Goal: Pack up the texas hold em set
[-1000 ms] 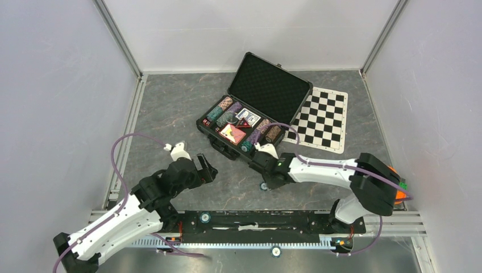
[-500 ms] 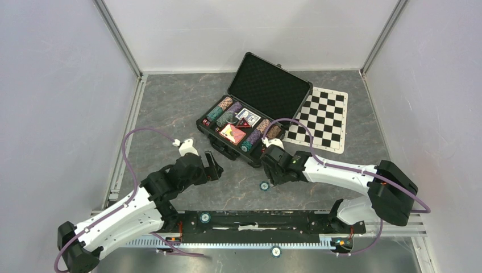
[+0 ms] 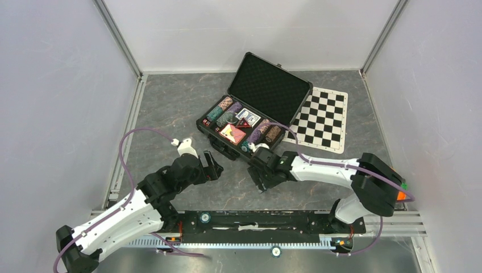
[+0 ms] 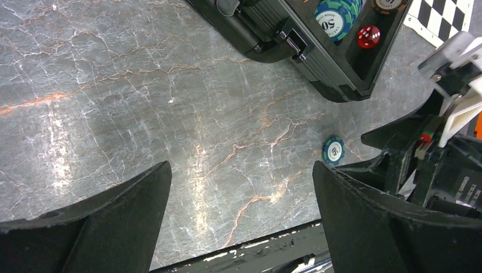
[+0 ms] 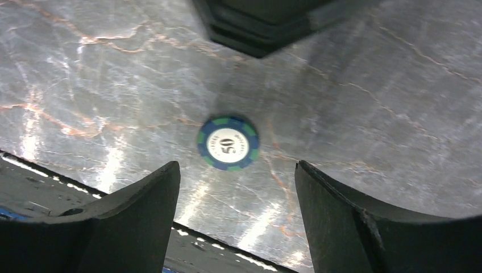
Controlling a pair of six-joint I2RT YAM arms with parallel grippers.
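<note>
The black hinged case (image 3: 267, 85) lies open at the table's middle, its tray holding rows of striped chips (image 3: 227, 111), a blue deck (image 3: 248, 118) and a red deck (image 3: 233, 134). One teal chip marked 50 (image 5: 228, 143) lies flat on the marble, apart from the case front (image 5: 256, 25). My right gripper (image 5: 236, 168) hangs open just above and short of it, touching nothing. In the top view that gripper (image 3: 260, 180) hides the chip. My left gripper (image 4: 240, 170) is open and empty, left of the chip (image 4: 333, 150). A red die (image 4: 368, 36) sits in the case corner.
A black-and-white chequered mat (image 3: 321, 119) lies right of the case. An orange piece (image 3: 399, 195) shows behind the right arm's shoulder. The black base rail (image 3: 256, 219) runs along the near edge, close behind both grippers. Grey walls enclose the table.
My right gripper has opened wider; it went up to the case front, then came back down-left over the loose chip. The left arm crept forward slightly, still open.
</note>
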